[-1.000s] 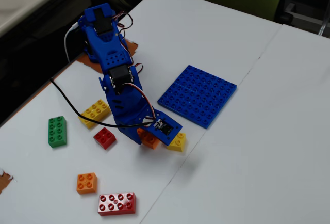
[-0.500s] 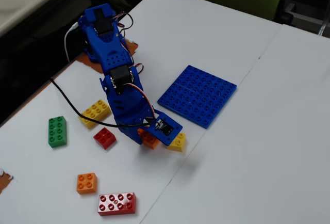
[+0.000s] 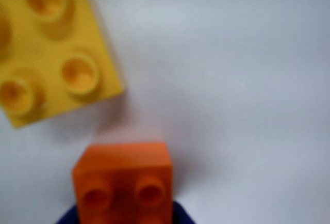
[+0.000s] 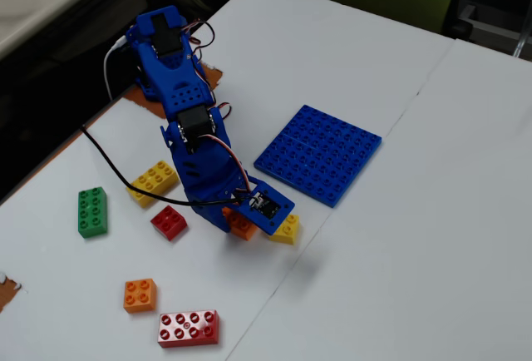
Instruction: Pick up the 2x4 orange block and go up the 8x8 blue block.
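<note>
While the 2x4 orange block [image 3: 124, 182] sits low in my wrist view, dark blue pincer [image 4: 243, 226] tips show at both its lower sides, so I judge my pincer closed on it, though blur hides true contact. It lies on the white desk [image 4: 399, 236] just beside a yellow brick [image 3: 49, 46]. Up-right in the fixed view, the 8x8 blue block [image 4: 320, 153] waits flat, apart, ready as a landing place.
</note>
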